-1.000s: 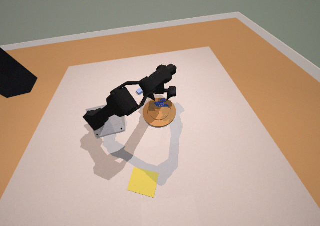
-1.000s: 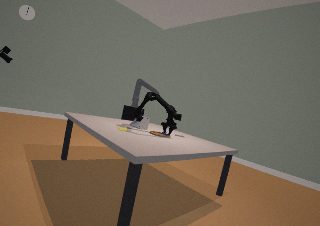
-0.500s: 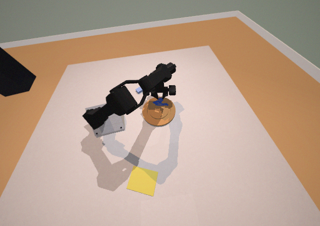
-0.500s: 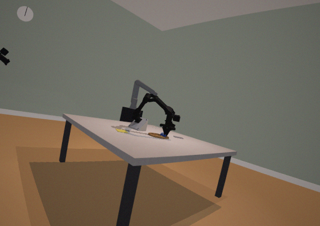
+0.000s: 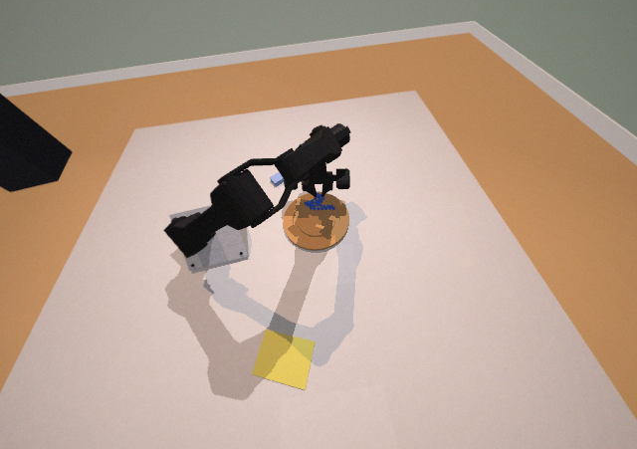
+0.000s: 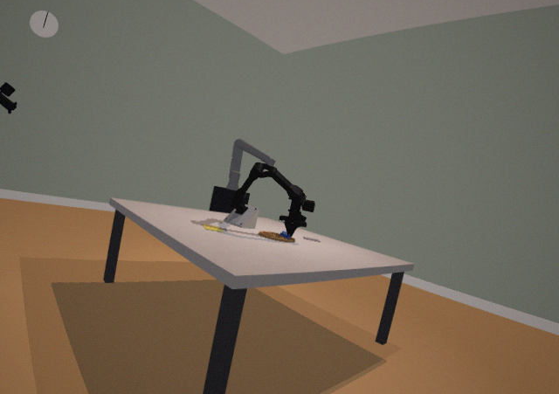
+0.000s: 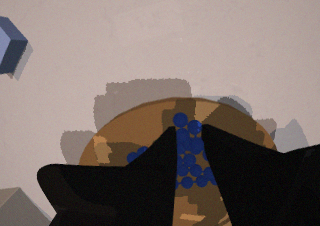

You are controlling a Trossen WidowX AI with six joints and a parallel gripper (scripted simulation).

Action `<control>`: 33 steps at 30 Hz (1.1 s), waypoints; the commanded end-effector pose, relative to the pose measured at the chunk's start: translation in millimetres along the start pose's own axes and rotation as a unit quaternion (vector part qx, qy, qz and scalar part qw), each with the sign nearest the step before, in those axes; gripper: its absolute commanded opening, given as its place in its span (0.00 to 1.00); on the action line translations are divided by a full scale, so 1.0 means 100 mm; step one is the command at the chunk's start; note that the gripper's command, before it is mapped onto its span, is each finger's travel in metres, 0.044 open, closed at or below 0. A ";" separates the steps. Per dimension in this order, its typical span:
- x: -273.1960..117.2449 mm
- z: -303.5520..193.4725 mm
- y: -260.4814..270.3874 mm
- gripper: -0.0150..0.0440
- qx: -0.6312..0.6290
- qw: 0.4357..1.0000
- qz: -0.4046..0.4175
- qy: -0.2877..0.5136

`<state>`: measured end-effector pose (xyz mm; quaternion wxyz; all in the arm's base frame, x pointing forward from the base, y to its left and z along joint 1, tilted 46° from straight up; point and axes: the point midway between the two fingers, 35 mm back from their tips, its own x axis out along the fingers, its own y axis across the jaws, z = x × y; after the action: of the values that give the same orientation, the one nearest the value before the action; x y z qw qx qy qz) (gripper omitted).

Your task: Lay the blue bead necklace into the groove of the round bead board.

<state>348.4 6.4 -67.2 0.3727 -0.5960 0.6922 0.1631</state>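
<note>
The round orange-brown bead board (image 5: 315, 243) (image 6: 270, 235) (image 7: 135, 121) lies flat on the table. The blue bead necklace (image 5: 319, 205) (image 6: 285, 234) (image 7: 187, 159) is bunched in a heap on the board's far part in the top view, not spread around the ring groove. My gripper (image 5: 319, 194) (image 6: 289, 235) (image 7: 188, 132) points down at the heap, its fingertips low over the board. It is shut on part of the necklace: beads fill the narrow gap between the fingers in the wrist view. More beads show left of the left finger; the fingers hide much of the board.
A small light-blue block (image 5: 277, 178) (image 7: 11, 46) lies beyond the board, partly framed by the arm. A yellow square (image 5: 286, 361) (image 6: 211, 228) lies flat on the table (image 5: 437, 331). The arm's grey base (image 5: 231, 251) (image 6: 250, 217) stands left of the board in the top view.
</note>
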 end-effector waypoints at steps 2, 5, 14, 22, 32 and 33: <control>0.01 -0.02 0.00 0.25 0.001 1.000 0.001 0.002; 0.00 -0.02 0.00 0.25 0.000 1.000 0.001 0.003; -0.06 0.03 0.05 0.25 -0.002 1.000 0.002 0.005; -0.06 0.06 0.07 0.25 -0.002 1.000 0.002 0.005; -0.06 0.05 0.06 0.43 -0.001 1.000 -0.002 0.004; -0.06 0.05 0.06 0.48 -0.001 1.000 -0.002 0.004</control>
<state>344.9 15.1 -68.1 0.3695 -0.5982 0.6927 0.1606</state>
